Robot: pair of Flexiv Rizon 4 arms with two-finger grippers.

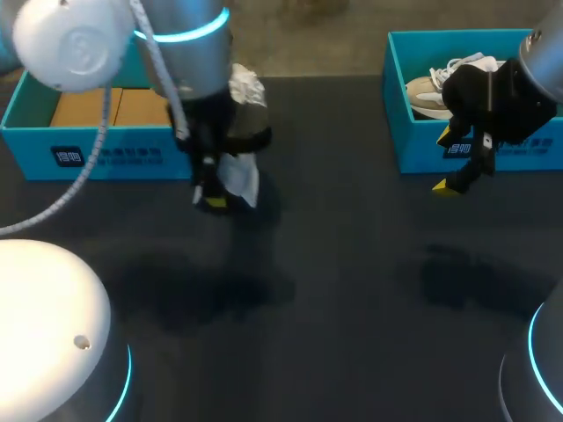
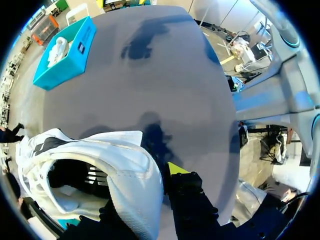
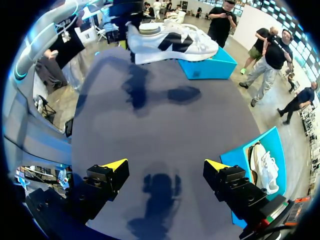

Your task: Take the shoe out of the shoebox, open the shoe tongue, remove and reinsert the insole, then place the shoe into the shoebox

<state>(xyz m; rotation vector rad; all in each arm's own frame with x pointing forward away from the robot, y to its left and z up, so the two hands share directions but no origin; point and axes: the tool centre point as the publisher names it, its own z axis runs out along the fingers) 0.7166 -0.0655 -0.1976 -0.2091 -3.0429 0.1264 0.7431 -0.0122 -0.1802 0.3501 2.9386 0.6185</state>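
A white shoe [image 1: 242, 167] with black side marks hangs above the table, held up at its heel end by my left gripper [image 1: 214, 200]. In the left wrist view the shoe [image 2: 100, 165] fills the space by the gripper [image 2: 150, 175]; one yellow fingertip [image 2: 175, 168] shows outside the heel and the other is hidden inside the shoe. The left shoebox [image 1: 88, 141] stands just behind, holding only brown card. My right gripper [image 3: 166, 165] is open and empty above bare table, beside the right box [image 1: 413, 149]. Far ahead of it the shoe [image 3: 170, 42] is seen side-on.
The right cyan box [image 3: 245, 155] holds a second, beige-and-white shoe [image 1: 431, 95], also seen in the left wrist view as the far box [image 2: 75, 57]. Dark table [image 1: 334, 290] spreads between and in front of both arms.
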